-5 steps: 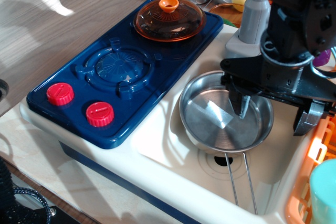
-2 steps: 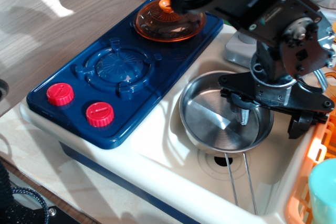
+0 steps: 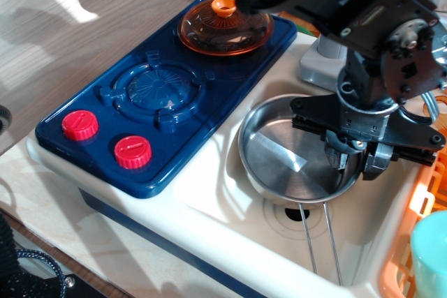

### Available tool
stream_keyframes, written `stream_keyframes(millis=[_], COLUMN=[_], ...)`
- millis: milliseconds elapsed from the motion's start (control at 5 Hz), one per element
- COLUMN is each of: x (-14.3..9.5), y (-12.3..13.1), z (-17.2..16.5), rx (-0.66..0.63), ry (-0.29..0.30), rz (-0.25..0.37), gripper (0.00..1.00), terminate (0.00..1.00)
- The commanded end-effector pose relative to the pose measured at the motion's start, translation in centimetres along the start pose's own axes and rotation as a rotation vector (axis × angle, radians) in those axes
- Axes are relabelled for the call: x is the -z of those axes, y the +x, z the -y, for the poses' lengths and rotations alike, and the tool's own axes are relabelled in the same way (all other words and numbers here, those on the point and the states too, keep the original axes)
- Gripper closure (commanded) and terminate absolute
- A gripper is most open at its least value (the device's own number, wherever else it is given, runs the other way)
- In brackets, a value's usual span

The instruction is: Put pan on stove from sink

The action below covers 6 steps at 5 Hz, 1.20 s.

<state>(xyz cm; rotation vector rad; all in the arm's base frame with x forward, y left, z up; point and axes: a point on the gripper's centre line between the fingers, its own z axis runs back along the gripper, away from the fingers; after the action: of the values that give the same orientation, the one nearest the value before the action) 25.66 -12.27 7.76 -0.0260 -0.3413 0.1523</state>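
Note:
The shiny steel pan [image 3: 279, 158] lies in the cream-white sink [image 3: 223, 186], its wire-loop handle [image 3: 318, 239] pointing toward the front edge. My gripper [image 3: 357, 160] reaches down over the pan's right rim. One finger [image 3: 340, 155] is inside the pan and the other [image 3: 374, 162] is outside, closed in tight on the rim. The pan rests on the sink floor. The dark blue stove [image 3: 160, 95] sits directly left of the sink; its near burner [image 3: 157, 88] is bare.
An orange glass lid [image 3: 225, 26] covers the stove's far burner. Two red knobs [image 3: 105, 137] are at the stove's front. A grey faucet [image 3: 318, 61] stands behind the sink. An orange rack [image 3: 419, 200] and a teal cup [image 3: 429, 256] are at the right.
The fingers have closed from wide apart to narrow around the pan's right rim, and the gripper has shifted slightly right. The pan has not moved.

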Motion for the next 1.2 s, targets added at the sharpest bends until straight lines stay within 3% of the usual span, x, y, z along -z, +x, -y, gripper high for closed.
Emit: stream_keyframes(millis=[0,400,600,800,1000], x=[-4.5,-8.8,-10.6,-12.4,-12.9], y=[1.4,1.7,1.5,1.2,1.0], z=[0.3,0.0,-0.6,-1.9,-3.3], rx=[0.002,-0.030,-0.051,-0.072,-0.064], ry=[0.073,0.176,0.263,0.316,0.364], rz=[-0.017,-0.038,-0.022,-0.038,-0.092], gripper=[1.00,1.00,1.00,1.00,1.00], terminate=[0.00,0.00,0.00,0.00,0.00])
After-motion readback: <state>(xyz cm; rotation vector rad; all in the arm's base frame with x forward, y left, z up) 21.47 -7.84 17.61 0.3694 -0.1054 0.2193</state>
